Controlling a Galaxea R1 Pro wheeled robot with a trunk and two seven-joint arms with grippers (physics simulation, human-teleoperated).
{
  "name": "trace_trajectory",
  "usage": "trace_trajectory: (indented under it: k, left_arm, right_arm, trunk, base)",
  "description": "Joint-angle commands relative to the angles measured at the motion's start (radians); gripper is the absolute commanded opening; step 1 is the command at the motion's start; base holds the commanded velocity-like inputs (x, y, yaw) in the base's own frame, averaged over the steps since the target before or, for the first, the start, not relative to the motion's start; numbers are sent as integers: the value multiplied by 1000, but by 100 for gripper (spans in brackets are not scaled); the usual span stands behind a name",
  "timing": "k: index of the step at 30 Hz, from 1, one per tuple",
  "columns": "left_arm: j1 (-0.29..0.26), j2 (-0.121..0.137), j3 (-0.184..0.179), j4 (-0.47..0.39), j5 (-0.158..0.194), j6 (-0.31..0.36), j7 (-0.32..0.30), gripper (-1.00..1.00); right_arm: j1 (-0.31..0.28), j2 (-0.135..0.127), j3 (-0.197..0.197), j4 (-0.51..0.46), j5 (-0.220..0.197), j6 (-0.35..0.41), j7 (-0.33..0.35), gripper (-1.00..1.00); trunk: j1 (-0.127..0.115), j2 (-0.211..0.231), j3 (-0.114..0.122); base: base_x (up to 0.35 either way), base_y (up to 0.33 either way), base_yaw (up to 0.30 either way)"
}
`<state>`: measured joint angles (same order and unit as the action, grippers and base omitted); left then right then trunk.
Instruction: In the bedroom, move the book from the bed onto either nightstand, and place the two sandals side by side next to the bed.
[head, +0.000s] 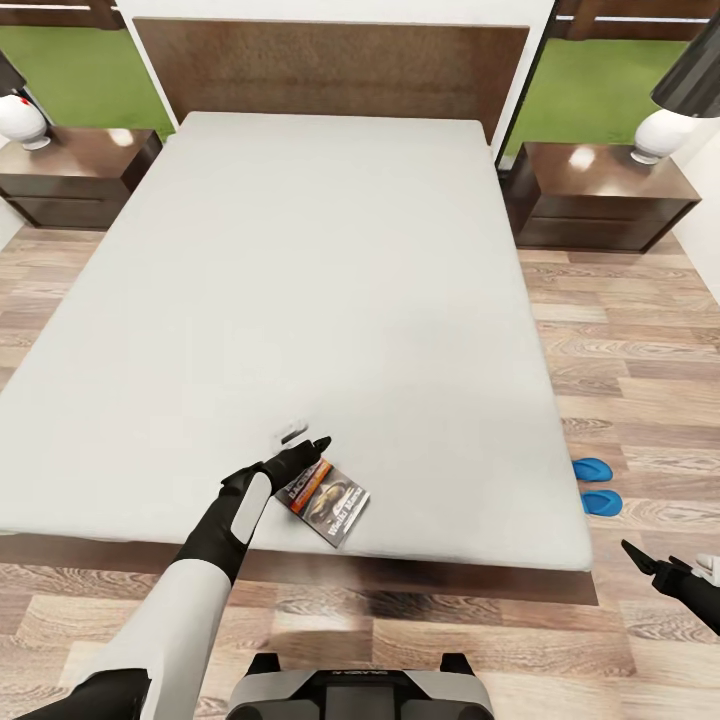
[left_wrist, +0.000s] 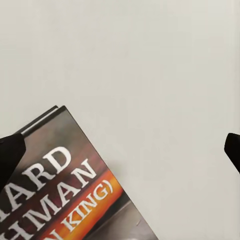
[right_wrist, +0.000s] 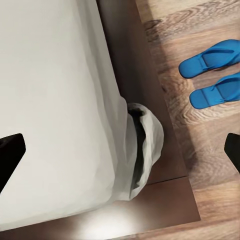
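Note:
The book (head: 326, 499), dark with white lettering and an orange band, lies flat on the bed (head: 300, 300) near its foot edge. My left gripper (head: 308, 458) hovers over the book's upper corner, open with nothing between its fingers. In the left wrist view the book (left_wrist: 65, 195) sits below the open left gripper (left_wrist: 120, 150). The two blue sandals (head: 592, 468) (head: 601, 502) lie close together on the floor by the bed's right side, also seen as sandals (right_wrist: 210, 59) (right_wrist: 217, 91) in the right wrist view. My right gripper (head: 640, 558) hangs open above the floor near the bed's foot corner (right_wrist: 140, 145).
Two dark nightstands (head: 75, 170) (head: 600, 190) flank the headboard, each carrying a white lamp (head: 22, 120) (head: 658, 132). Only the book lies on the mattress by the left gripper. Wood-plank floor (head: 640, 330) runs along both sides of the bed.

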<state>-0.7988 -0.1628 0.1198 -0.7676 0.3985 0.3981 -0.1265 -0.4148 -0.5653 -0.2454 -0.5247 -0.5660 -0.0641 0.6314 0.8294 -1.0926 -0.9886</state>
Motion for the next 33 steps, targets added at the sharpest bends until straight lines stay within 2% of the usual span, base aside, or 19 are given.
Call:
trace_trajectory:
  k: [1, 9, 17, 33]
  left_arm:
    - [0, -1, 6, -1, 5, 8, -4, 100]
    - [0, -1, 6, -1, 5, 8, -4, 100]
    - [0, -1, 6, -1, 5, 8, -4, 100]
    - [0, -1, 6, -1, 5, 8, -4, 100]
  right_arm:
    - [-1, 0, 0, 2, -6, 0, 5, 100]
    - [-1, 0, 0, 3, -6, 0, 5, 100]
    - [-1, 0, 0, 3, -6, 0, 5, 100]
    - [-1, 0, 0, 4, -6, 0, 5, 100]
  trunk:
    - [0, 0, -1]
    - [0, 0, -1]
    - [0, 0, -1]
    - [0, 0, -1]
  base:
    - [0, 0, 0]
    - [3, 2, 0]
    - [122, 99, 0]
    - [5, 4, 0]
